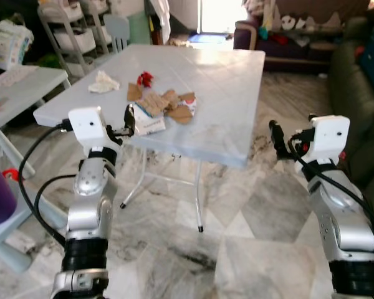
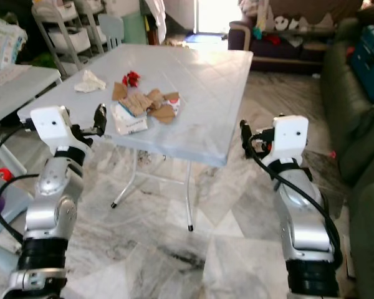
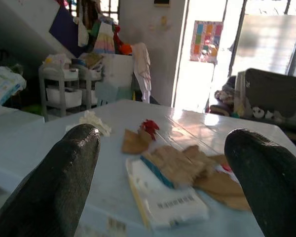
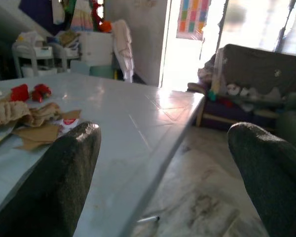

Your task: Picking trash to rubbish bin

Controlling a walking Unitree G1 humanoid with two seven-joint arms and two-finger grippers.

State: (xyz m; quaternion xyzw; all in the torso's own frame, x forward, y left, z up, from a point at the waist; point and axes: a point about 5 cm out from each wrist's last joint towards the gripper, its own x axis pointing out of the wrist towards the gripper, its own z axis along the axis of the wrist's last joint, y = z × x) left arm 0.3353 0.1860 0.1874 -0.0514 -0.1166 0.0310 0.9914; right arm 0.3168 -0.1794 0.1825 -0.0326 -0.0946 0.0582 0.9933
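while i'm looking down from the head view, my left hand [image 1: 130, 119] is hovering at the tabletop [image 1: 224, 81] edge, just before the trash pile [image 1: 161, 107]. my right hand [image 1: 275, 136] is hanging out past the tabletop's near right corner. left wrist view: fingers [image 3: 59, 177] are standing wide apart, trash ahead. right wrist view: fingers [image 4: 64, 168] are spread too.

Daylight floods through the doorway [image 3: 202, 54] beyond the left hand [image 3: 163, 158], blown out; sheen across the tabletop [image 1: 224, 68]; wrist-view fingers [image 3: 59, 177] soft, out of focus.
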